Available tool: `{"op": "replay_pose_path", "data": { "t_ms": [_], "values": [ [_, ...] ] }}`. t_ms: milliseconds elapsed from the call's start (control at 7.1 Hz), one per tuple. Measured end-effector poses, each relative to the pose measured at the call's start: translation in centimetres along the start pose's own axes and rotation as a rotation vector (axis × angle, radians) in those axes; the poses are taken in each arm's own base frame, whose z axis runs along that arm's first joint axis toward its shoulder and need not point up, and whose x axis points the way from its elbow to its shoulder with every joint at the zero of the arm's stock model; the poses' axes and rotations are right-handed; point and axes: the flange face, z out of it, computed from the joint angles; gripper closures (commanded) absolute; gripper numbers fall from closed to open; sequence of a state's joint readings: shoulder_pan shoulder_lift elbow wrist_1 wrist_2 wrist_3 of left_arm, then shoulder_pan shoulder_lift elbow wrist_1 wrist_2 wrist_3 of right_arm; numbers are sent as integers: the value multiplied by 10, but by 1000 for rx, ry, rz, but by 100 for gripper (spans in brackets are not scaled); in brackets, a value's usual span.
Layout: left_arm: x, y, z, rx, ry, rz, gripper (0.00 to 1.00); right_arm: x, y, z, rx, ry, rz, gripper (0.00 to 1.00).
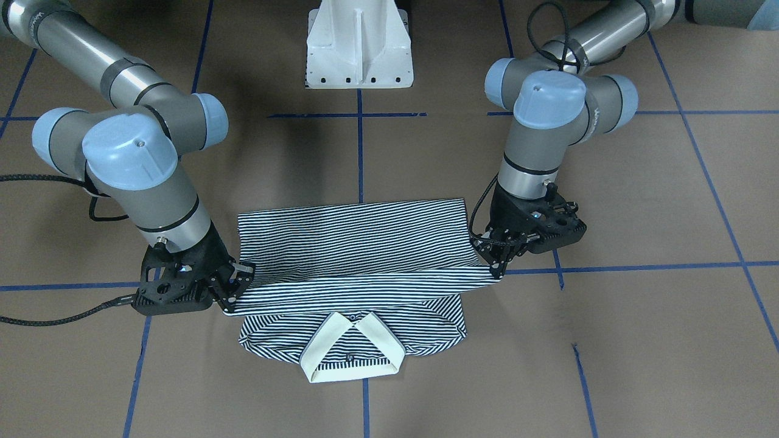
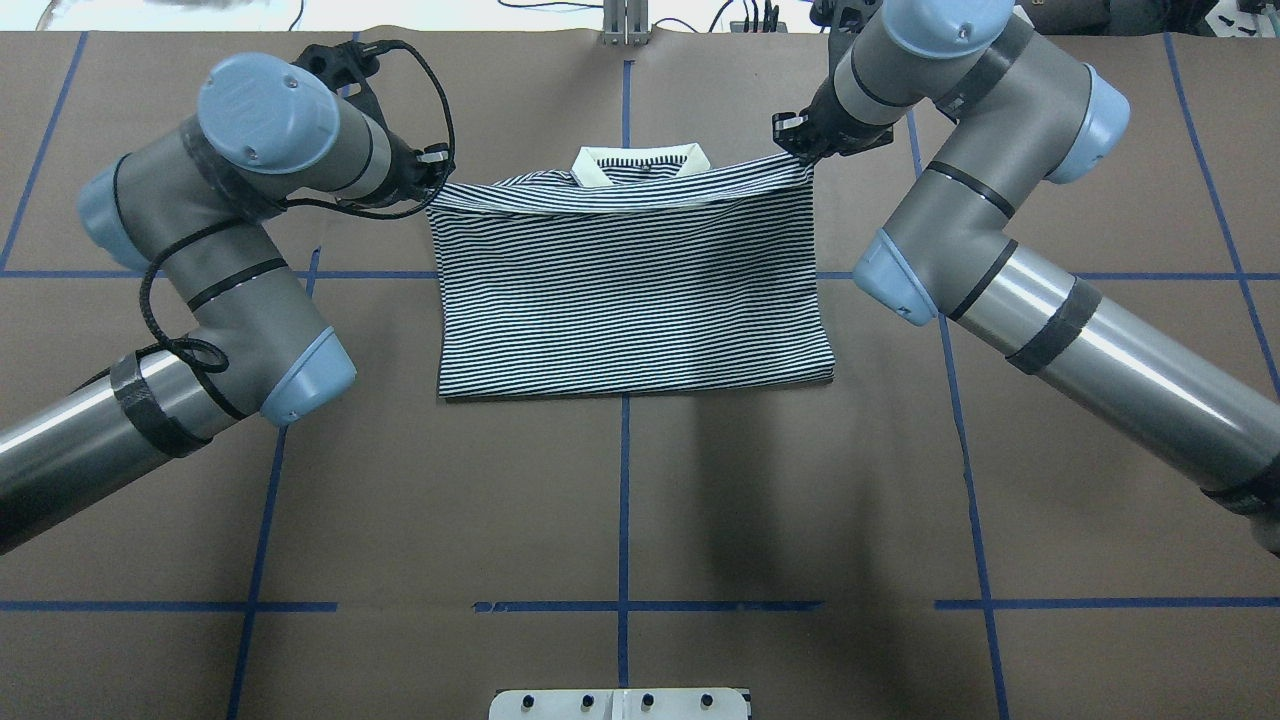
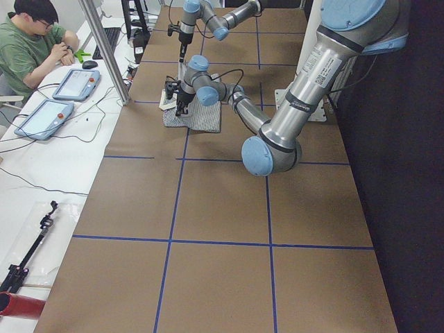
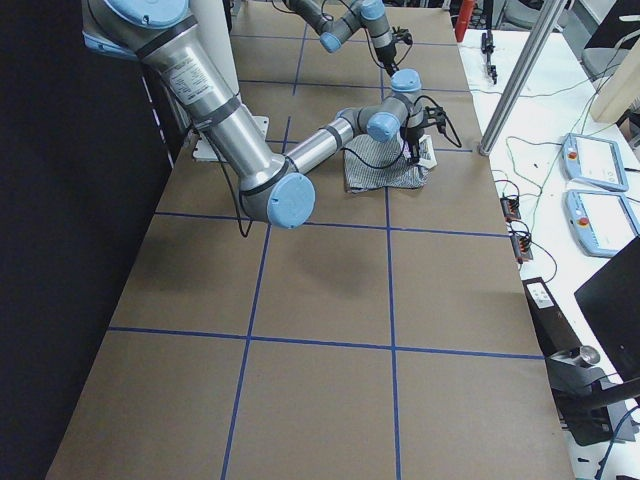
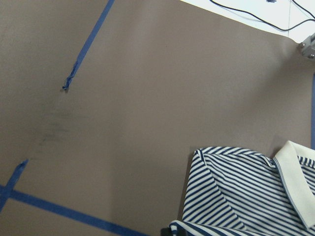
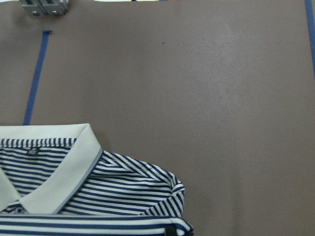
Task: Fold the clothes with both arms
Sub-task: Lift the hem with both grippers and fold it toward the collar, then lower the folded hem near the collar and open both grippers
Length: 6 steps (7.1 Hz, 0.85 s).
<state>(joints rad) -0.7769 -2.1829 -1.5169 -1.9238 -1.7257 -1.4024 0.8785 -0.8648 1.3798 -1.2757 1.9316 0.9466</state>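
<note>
While well apart, left pincer (image 1: pixel 498 263) and right pincer (image 1: pixel 234 291), each clamped on a corner of the polo shirt (image 1: pixel 359 243).

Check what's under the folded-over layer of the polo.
Visible: white collar and striped shoulders of the polo poke out past the edge pinched by left gripper and right gripper. Chest beneath is covered.

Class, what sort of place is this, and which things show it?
Most likely a robotics lab: a left arm and a right arm hold a striped shirt on a table gridded with blue tape, while a person sits by control tablets.
</note>
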Motion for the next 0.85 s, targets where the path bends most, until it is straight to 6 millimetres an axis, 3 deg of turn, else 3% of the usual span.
{"op": "replay_pose_path", "data": {
  "t_ms": [423, 845],
  "values": [
    [-13, -6, 36, 3, -10, -3, 100, 16, -10, 24, -21, 53, -6, 100],
    [1, -7, 32, 8, 8, -4, 100, -1, -17, 18, -11, 39, -15, 100]
  ]
}}
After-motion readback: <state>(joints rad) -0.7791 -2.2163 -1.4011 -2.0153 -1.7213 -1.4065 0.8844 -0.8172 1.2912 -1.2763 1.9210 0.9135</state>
